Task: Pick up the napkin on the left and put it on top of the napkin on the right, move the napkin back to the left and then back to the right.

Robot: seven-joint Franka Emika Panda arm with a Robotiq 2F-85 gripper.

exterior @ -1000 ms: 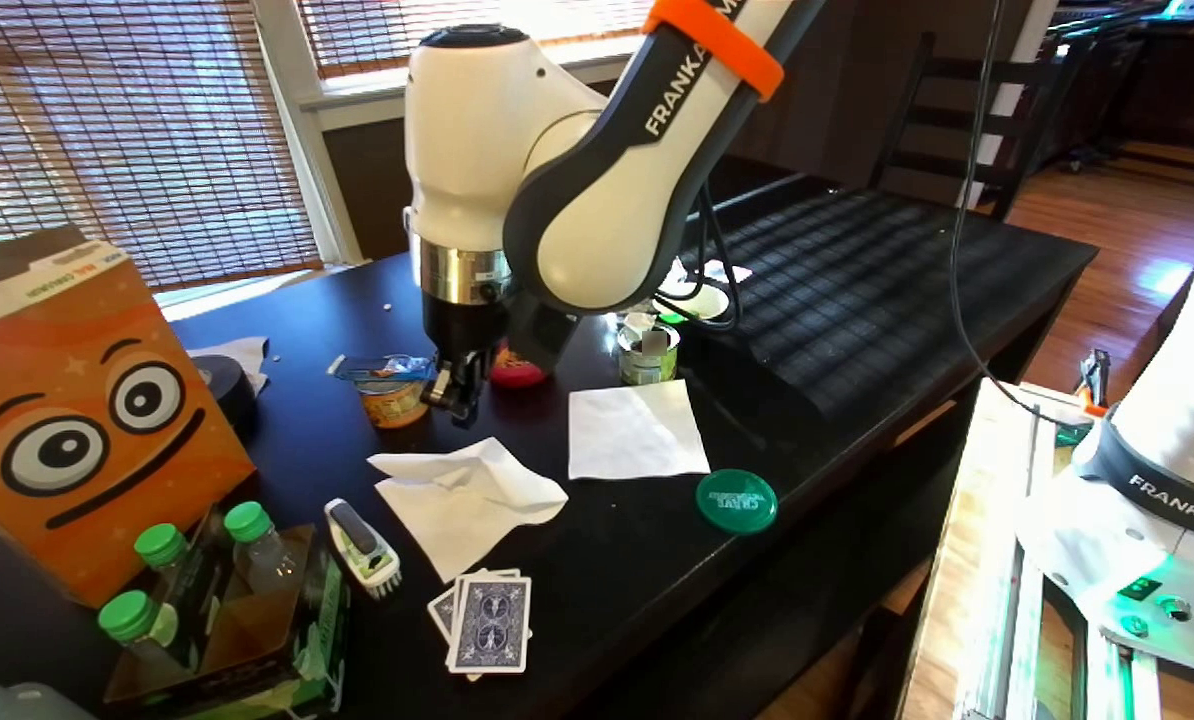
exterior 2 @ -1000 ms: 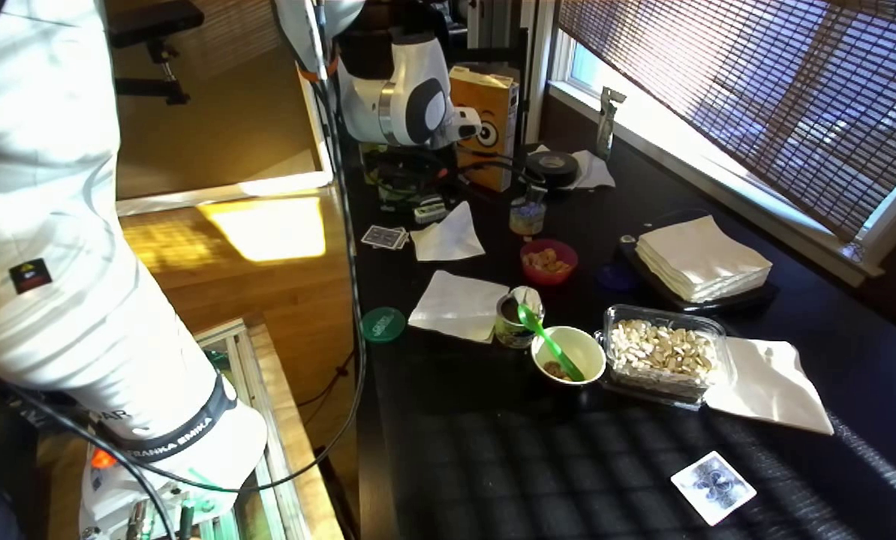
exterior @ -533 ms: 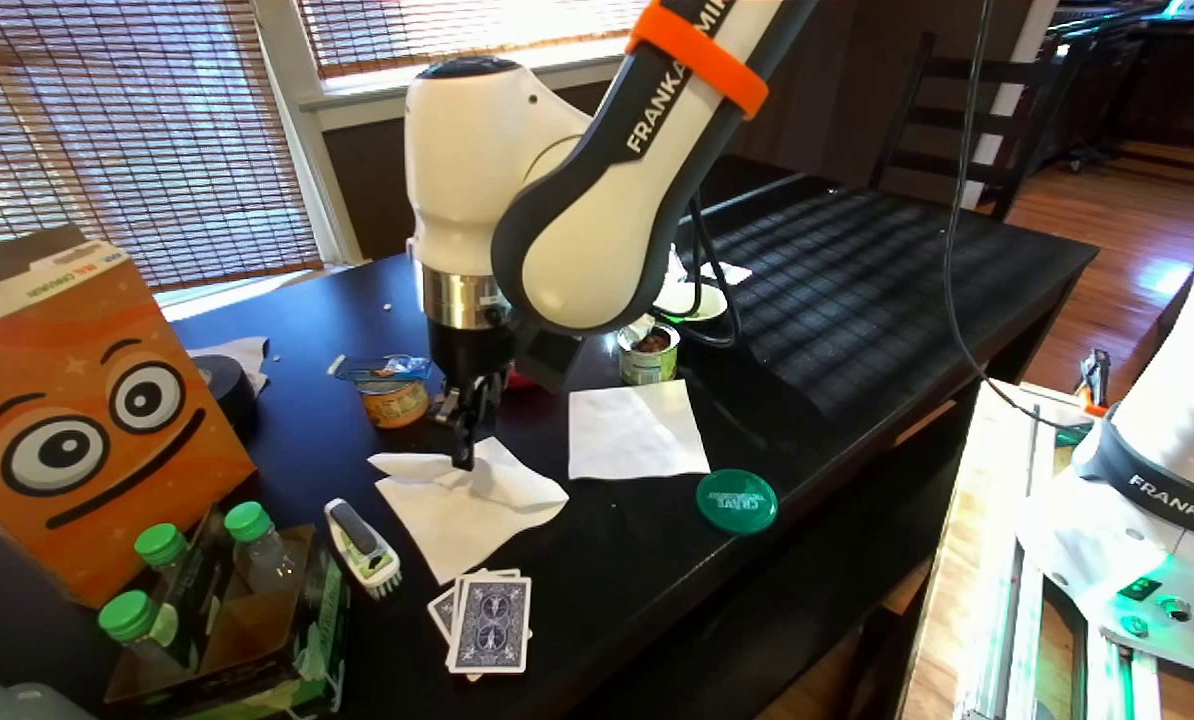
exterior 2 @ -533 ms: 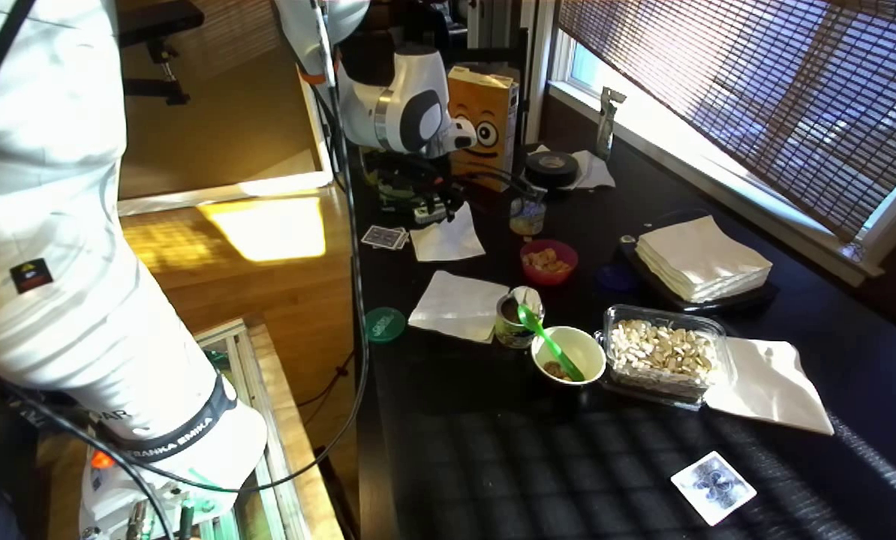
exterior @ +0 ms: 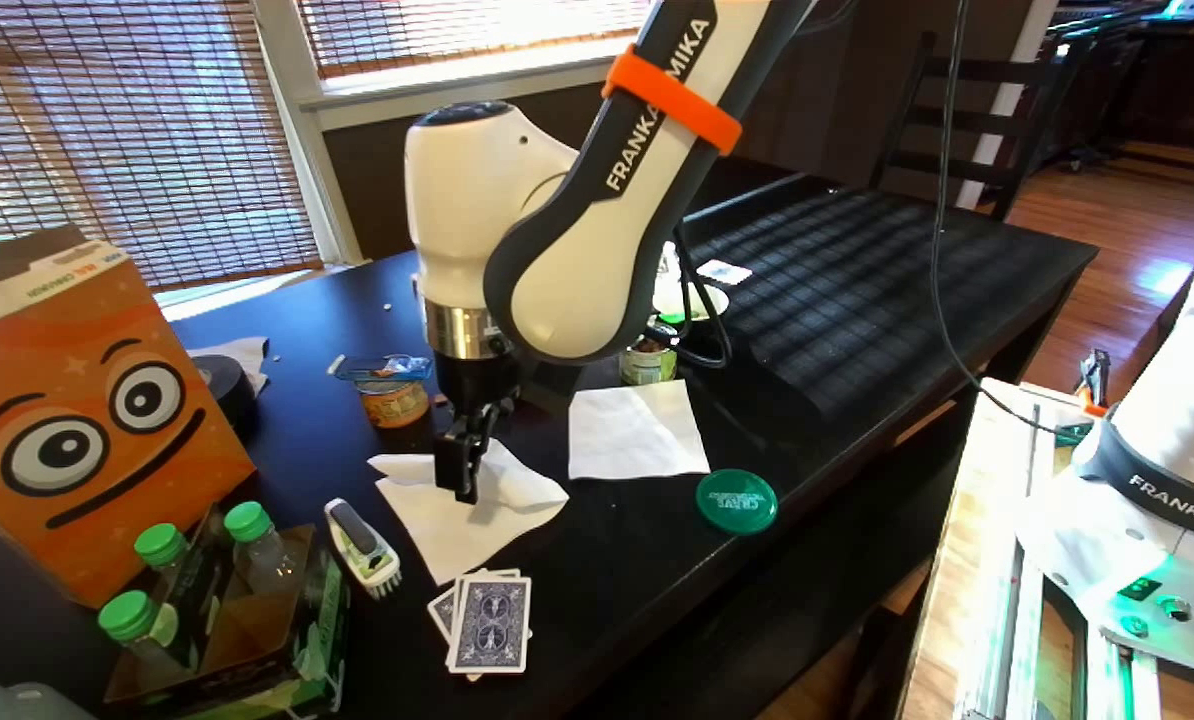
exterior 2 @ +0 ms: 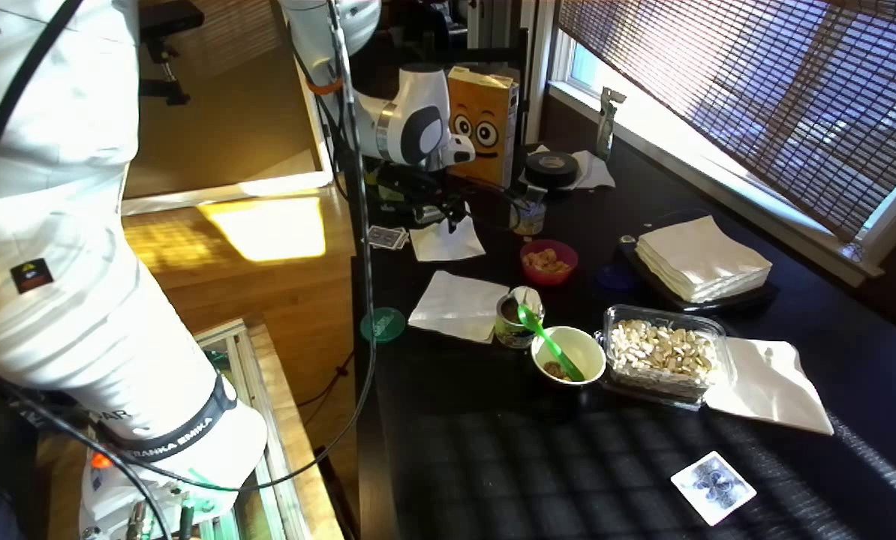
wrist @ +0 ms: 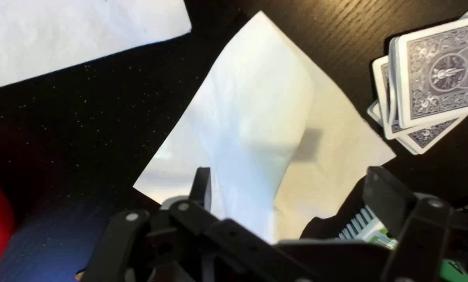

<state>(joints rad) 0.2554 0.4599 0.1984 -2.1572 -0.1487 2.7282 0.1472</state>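
The left napkin (exterior: 487,535), white with a raised fold across its middle, lies rumpled on the black table; its corner points up in the wrist view, where the napkin (wrist: 253,109) fills the middle. Flat beside it is the right napkin (exterior: 637,430), whose edge shows as a white napkin (wrist: 73,35) at the wrist view's upper left. My gripper (wrist: 289,172) is open over the folded end of the left napkin, its fingers wide apart with nothing gripped. In an exterior view the gripper (exterior: 459,490) points down just above that fold; whether it touches the cloth I cannot tell.
Close to the left napkin lie a card pile (exterior: 490,625) and a brush (exterior: 362,550). A food cup (exterior: 394,403) and a pink bowl (exterior 2: 548,262) stand behind it. Near the right napkin are a green lid (exterior: 737,502) and a can (exterior: 649,365). A bottle carrier (exterior: 327,620) stands front left.
My gripper has come down from above the table behind the left napkin to over its fold, and its fingers have spread open. Both napkins lie as before.
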